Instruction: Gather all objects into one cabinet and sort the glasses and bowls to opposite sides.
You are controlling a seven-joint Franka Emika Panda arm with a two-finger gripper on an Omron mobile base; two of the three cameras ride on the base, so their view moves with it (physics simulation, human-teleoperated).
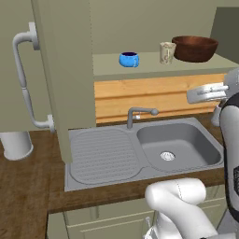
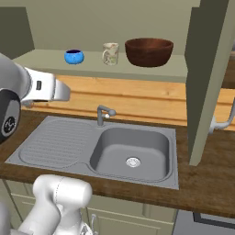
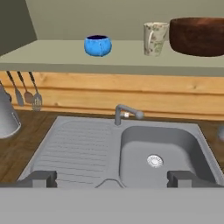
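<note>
Blue bowl (image 3: pixel 97 45), one glass (image 3: pixel 155 38) and brown bowl (image 3: pixel 197 36) lined along cabinet shelf (image 3: pixel 65 57) at frame top, glass just beside brown bowl, pincer (image 3: pixel 112 178) spread wide, nothing held, over sink (image 3: pixel 162 151) at bottom centre

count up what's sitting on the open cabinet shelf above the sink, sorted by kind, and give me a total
Bowls: 2, a blue bowl and a brown bowl
Glasses: 1, a pale glass beside the brown bowl
Total: 3
</note>
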